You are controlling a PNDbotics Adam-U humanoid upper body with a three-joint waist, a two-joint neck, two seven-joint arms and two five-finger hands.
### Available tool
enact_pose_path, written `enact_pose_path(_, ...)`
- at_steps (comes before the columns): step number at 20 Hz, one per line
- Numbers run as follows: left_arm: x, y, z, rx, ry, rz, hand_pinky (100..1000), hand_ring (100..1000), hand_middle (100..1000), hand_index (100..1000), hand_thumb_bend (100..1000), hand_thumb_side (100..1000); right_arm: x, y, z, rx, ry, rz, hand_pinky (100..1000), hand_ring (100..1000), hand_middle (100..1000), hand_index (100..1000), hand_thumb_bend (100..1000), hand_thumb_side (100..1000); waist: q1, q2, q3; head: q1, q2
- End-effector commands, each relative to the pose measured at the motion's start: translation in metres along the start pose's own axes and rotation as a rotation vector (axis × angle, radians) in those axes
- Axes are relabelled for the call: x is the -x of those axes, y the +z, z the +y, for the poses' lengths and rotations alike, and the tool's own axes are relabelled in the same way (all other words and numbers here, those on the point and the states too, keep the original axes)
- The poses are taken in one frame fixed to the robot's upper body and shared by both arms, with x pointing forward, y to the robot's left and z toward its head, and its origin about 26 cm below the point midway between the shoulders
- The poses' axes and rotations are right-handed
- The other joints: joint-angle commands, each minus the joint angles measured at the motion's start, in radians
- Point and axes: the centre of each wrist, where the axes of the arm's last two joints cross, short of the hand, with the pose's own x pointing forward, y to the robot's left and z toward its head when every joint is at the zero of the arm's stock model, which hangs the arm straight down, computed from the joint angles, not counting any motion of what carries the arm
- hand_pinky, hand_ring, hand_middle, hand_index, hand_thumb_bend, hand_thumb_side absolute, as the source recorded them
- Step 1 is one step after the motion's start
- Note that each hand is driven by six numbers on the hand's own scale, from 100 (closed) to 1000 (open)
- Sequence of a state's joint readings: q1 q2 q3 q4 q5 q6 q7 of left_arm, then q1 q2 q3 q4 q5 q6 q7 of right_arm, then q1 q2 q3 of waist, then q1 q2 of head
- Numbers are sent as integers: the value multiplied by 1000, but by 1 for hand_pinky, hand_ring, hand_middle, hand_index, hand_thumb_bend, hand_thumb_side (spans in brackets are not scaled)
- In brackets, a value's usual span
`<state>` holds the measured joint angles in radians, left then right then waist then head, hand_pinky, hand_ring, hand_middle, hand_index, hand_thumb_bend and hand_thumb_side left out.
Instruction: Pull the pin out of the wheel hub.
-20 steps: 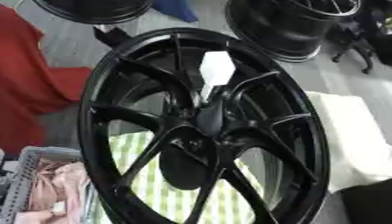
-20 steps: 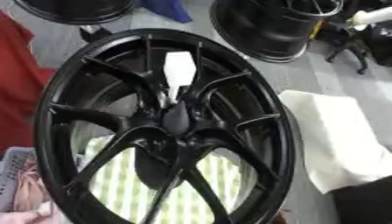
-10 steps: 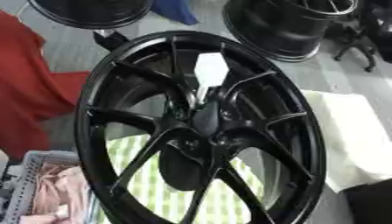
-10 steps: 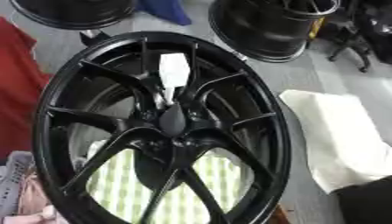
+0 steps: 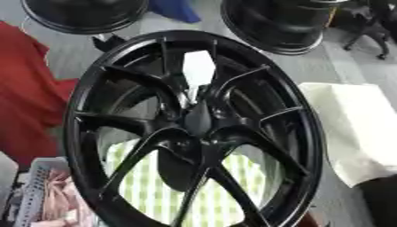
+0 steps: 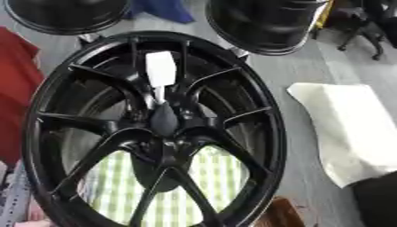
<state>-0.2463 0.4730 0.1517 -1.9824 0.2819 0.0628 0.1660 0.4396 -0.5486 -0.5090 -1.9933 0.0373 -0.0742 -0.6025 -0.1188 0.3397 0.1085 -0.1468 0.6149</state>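
Observation:
A large black spoked wheel hub fills the middle of both views and leans with its face toward me. A pin with a white block-shaped head stands out of it. Its thin pale shaft runs down into the dark centre of the hub. Neither of my hands shows in either view. Nothing touches the pin.
A green-striped cloth lies under the hub. There is red fabric at the left and a white cloth on the grey floor at the right. A grey basket sits at the lower left. Two more black wheels stand behind. A dark shape fills the lower right corner.
The whole picture has shifted slightly, so the camera has moved. The pin still sits in the hub centre in the same pose.

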Motion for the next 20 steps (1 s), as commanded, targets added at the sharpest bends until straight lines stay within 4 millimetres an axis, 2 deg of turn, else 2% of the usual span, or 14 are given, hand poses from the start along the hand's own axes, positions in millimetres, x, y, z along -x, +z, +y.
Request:
enact_pose_path(1, -6, -1, 1, 4, 0, -26, 970, 625, 620, 784, 100, 775, -4, -5, -1, 32, 18, -58, 671, 873, 889, 821, 310, 587, 12, -22, -6, 1, 8)
enact_pose_path(2, -6, -1, 1, 6, 1, -25, 970, 625, 620, 785, 100, 775, -5, -6, 0, 30, 26, -65, 685, 886, 897, 829, 359, 459, 16, -23, -9, 3, 8)
enact_pose_path(3, -5, 0, 0, 7, 3, -24, 971, 626, 620, 785, 100, 774, -5, -6, 0, 23, 39, -68, 699, 899, 907, 834, 450, 267, 18, -24, -11, 2, 9)
enact_pose_path(4, -5, 0, 0, 8, 4, -22, 971, 626, 621, 785, 100, 774, -5, -5, 1, 2, 60, -68, 716, 912, 917, 838, 612, 100, 21, -25, -13, 1, 9)
enact_pose_path(5, -5, 0, 0, 9, 5, -21, 971, 626, 621, 785, 100, 773, -5, -6, 1, -12, 91, -63, 740, 919, 908, 823, 403, 100, 23, -26, -15, 2, 9)
enact_pose_path(8, -5, 0, 0, 15, 8, -22, 972, 627, 621, 785, 100, 772, -7, -7, 4, -19, 122, -58, 702, 892, 862, 790, 430, 100, 28, -29, -17, 6, 10)
enact_pose_path(10, -5, 0, -1, 18, 9, -24, 972, 627, 621, 785, 100, 771, -8, -7, 7, -27, 104, -72, 683, 868, 838, 778, 524, 100, 31, -31, -17, 9, 11)
enact_pose_path(11, -6, -1, -1, 20, 10, -25, 972, 627, 621, 785, 100, 769, -9, -7, 9, -35, 92, -86, 668, 838, 801, 763, 567, 127, 32, -32, -17, 10, 12)
enact_pose_path(13, -6, -2, -1, 25, 12, -30, 972, 627, 621, 785, 100, 767, -12, -8, 14, -34, 54, -109, 637, 787, 739, 720, 452, 203, 35, -35, -18, 12, 15)
enact_pose_path(15, -7, -3, -2, 32, 16, -36, 971, 627, 621, 785, 100, 764, -16, -9, 21, -18, 11, -142, 611, 743, 681, 692, 354, 240, 39, -37, -18, 15, 19)
enact_pose_path(20, -9, -5, -3, 48, 26, -50, 970, 627, 622, 785, 100, 759, -29, -12, 43, 9, -132, -249, 582, 688, 617, 639, 298, 223, 50, -45, -16, 22, 27)
